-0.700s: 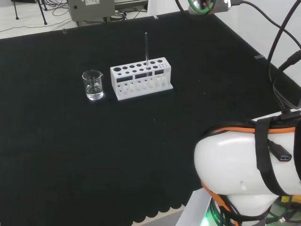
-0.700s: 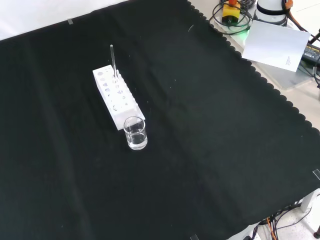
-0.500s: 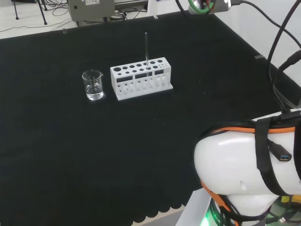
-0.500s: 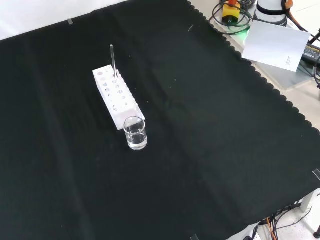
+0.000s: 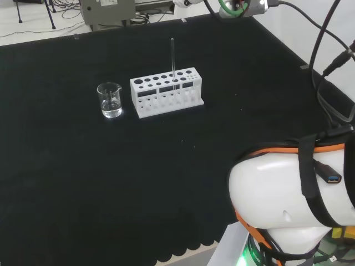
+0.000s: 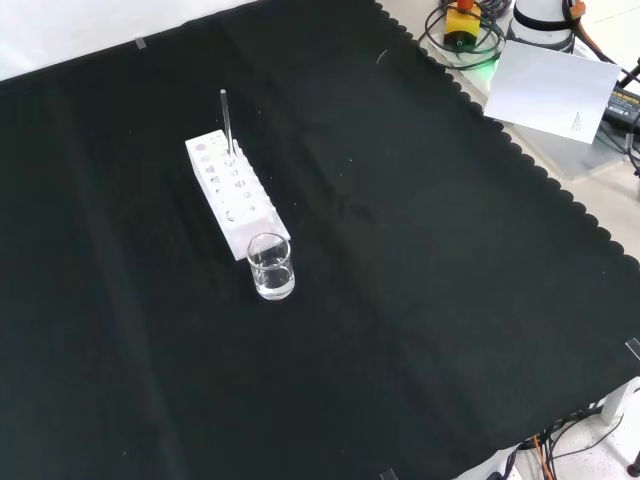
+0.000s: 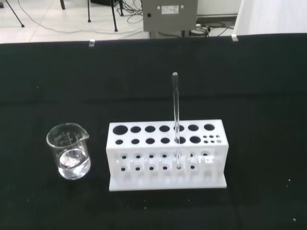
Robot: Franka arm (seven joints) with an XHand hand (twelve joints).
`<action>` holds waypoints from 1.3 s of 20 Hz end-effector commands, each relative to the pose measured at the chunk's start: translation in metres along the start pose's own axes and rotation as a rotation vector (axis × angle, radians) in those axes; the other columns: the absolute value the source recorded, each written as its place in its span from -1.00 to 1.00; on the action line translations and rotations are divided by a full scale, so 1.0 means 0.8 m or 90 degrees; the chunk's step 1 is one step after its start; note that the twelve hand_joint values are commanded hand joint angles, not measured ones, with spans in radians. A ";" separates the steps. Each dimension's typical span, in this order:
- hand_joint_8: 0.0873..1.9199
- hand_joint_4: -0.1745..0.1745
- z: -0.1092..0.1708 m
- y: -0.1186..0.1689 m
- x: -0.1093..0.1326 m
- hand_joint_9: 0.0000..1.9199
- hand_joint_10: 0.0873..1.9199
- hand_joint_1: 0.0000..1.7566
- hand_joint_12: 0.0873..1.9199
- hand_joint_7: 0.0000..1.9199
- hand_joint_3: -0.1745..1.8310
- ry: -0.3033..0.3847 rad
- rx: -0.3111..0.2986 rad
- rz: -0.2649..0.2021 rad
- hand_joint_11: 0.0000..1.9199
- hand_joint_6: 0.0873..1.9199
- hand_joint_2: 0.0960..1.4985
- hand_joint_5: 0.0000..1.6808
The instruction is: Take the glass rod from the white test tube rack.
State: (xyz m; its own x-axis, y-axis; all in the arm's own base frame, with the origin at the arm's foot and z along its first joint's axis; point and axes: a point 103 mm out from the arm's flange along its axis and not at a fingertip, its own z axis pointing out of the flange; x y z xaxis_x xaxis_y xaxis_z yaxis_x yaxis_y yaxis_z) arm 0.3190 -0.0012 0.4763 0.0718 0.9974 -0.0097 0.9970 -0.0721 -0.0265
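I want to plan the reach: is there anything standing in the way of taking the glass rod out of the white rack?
Nothing visible does. The glass rod stands upright in the white rack, its top free. The beaker stands beside the rack's end, apart from the rod.

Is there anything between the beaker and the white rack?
No: bare black cloth separates the beaker from the white rack, seen in the wrist view.
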 end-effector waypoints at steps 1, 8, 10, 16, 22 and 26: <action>-0.58 -0.71 -0.007 0.009 -0.010 -1.00 -0.48 -0.37 -0.23 -1.00 -0.53 0.008 -0.019 0.009 -1.00 -1.00 0.21 -0.90; -0.45 -0.72 -0.003 0.046 -0.019 -1.00 -0.31 -0.37 0.03 -1.00 -0.56 0.015 -0.022 -0.004 -1.00 -1.00 0.23 -0.88; -0.41 -0.73 -0.007 0.057 -0.024 -1.00 -0.27 -0.37 0.08 -1.00 -0.57 0.020 -0.027 -0.004 -1.00 -1.00 0.24 -0.87; -0.30 -0.74 -0.012 0.097 -0.032 -0.95 -0.16 -0.38 0.24 -1.00 -0.57 0.022 -0.031 -0.016 -1.00 -1.00 0.24 -0.85; -0.21 -0.77 0.007 0.139 -0.041 -0.83 -0.12 -0.39 0.38 -0.94 -0.56 0.030 -0.019 -0.029 -1.00 -1.00 0.24 -0.82; -0.17 -0.81 0.022 0.167 -0.043 -0.76 -0.10 -0.39 0.43 -0.90 -0.55 0.029 -0.012 -0.042 -1.00 -1.00 0.23 -0.79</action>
State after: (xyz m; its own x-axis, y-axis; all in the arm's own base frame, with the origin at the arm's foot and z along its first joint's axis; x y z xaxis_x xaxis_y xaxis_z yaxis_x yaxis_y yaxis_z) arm 0.4166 -0.0355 0.4640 0.0351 0.9989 0.0297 0.9992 -0.0345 -0.0179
